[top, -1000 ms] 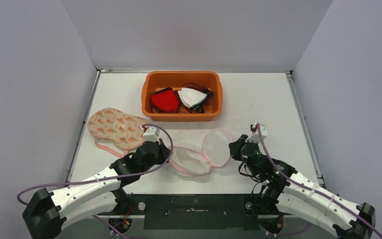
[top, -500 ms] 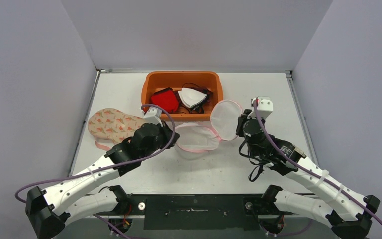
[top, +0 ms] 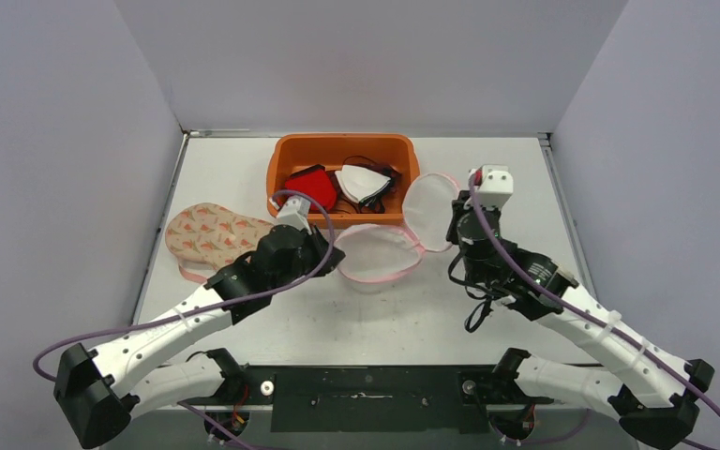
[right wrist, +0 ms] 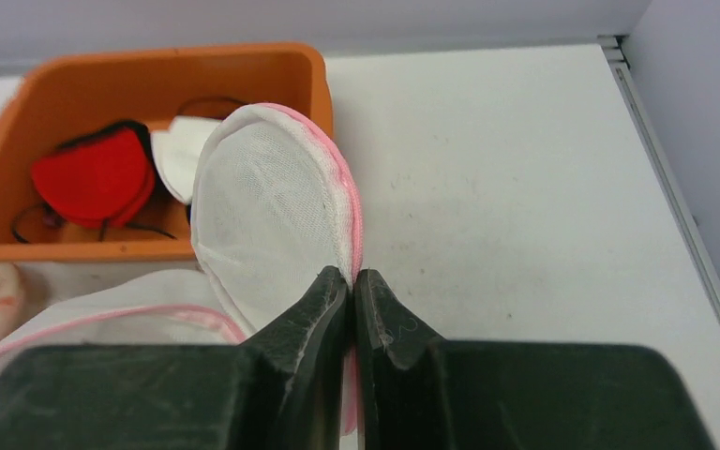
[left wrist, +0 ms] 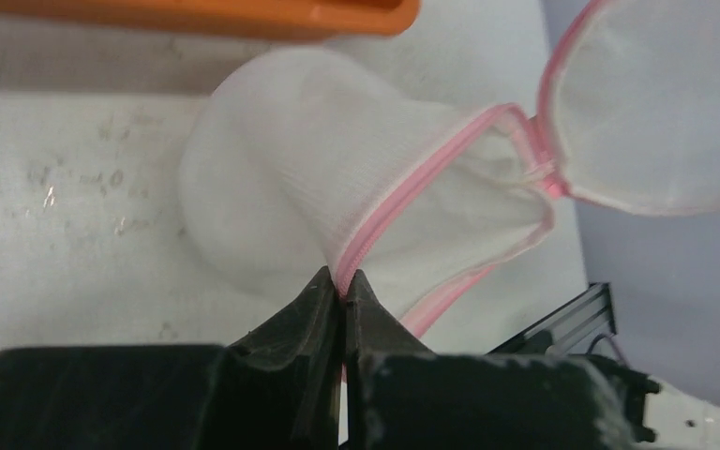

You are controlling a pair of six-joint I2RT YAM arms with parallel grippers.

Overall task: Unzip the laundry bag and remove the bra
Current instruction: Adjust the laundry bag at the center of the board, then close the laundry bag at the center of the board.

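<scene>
The laundry bag (top: 375, 255) is white mesh with a pink zipper, unzipped into two round halves and hanging between my grippers just in front of the orange bin. My left gripper (top: 336, 255) is shut on the zipper edge of the lower half (left wrist: 281, 178). My right gripper (top: 452, 221) is shut on the pink edge of the upright half (right wrist: 267, 206). A peach patterned bra (top: 211, 234) lies flat on the table to the left of my left arm. Nothing coloured shows through the mesh.
The orange bin (top: 286, 155) stands at the back centre, holding a red bra (top: 311, 190) and a white bra (top: 364, 182) with black straps. Grey walls close in the table on three sides. The upright bag half leans near the bin's right front corner.
Both arms have lifted the bag and carried it away from the near edge toward the bin. The two halves are about as far apart as before. The patterned bra has not moved.
</scene>
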